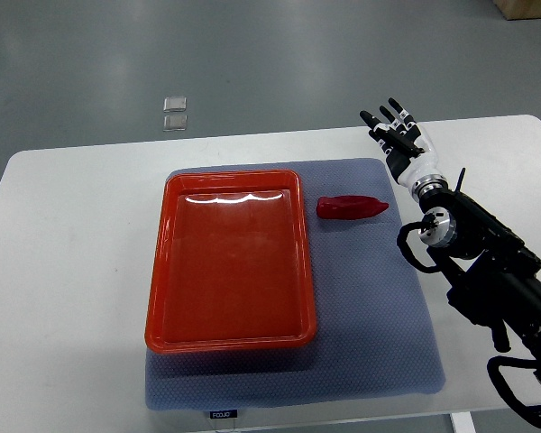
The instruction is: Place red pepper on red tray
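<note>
A red pepper (352, 207) lies on its side on the blue-grey mat (379, 298), just right of the red tray (167, 271), its tip pointing right. The tray holds nothing. My right hand (393, 129) hovers beyond and to the right of the pepper, fingers spread and holding nothing, a hand's width away from it. Its black arm (487, 271) comes in from the lower right. The left arm does not show.
The mat lies on a white table (63, 271), and the tray rests on the mat's left half. Two small clear squares (175, 112) lie on the grey floor beyond the table's far edge.
</note>
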Motion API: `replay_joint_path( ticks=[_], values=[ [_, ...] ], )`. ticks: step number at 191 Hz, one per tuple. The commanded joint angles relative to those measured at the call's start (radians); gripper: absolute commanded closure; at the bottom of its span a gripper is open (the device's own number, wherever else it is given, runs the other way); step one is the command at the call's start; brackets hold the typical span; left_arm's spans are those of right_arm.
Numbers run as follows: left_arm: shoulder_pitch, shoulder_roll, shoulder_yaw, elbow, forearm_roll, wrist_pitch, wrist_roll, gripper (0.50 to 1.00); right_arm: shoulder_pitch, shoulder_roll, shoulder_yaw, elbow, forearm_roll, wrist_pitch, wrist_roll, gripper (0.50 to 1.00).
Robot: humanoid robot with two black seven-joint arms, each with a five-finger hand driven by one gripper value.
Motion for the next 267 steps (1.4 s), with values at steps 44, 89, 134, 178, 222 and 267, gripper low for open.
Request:
replay_joint_path(
  ticks=[44,89,134,178,222,267],
  values=[
    [0.0,0.0,0.0,0.003,0.0,0.0,0.0,0.5,-0.001,0.0,0.0,0.0,0.0,0.0,0.0,0.587],
    [0.0,0.0,0.002,-0.001,0.001,0.002,0.0,0.5,-0.001,0.0,-0.003,-0.003,0.0,0.001,0.0,0.587],
    [0.0,0.0,0.005,0.015,0.0,0.003,0.0,0.5,-0.001,0.0,-0.003,-0.005,0.0,-0.002,0.005,0.587],
    [0.0,0.0,0.002,0.003,0.0,0.003,0.0,0.5,-0.001,0.0,-0.001,-0.005,0.0,0.0,0.008,0.587],
    [0.0,0.0,0.003,0.003,0.0,0.003,0.0,0.5,-0.001,0.0,-0.001,-0.005,0.0,-0.002,0.008,0.587],
    [0.0,0.0,0.002,0.003,0.0,0.003,0.0,0.5,0.017,0.0,-0.004,-0.005,0.0,-0.002,0.008,0.587]
  ],
)
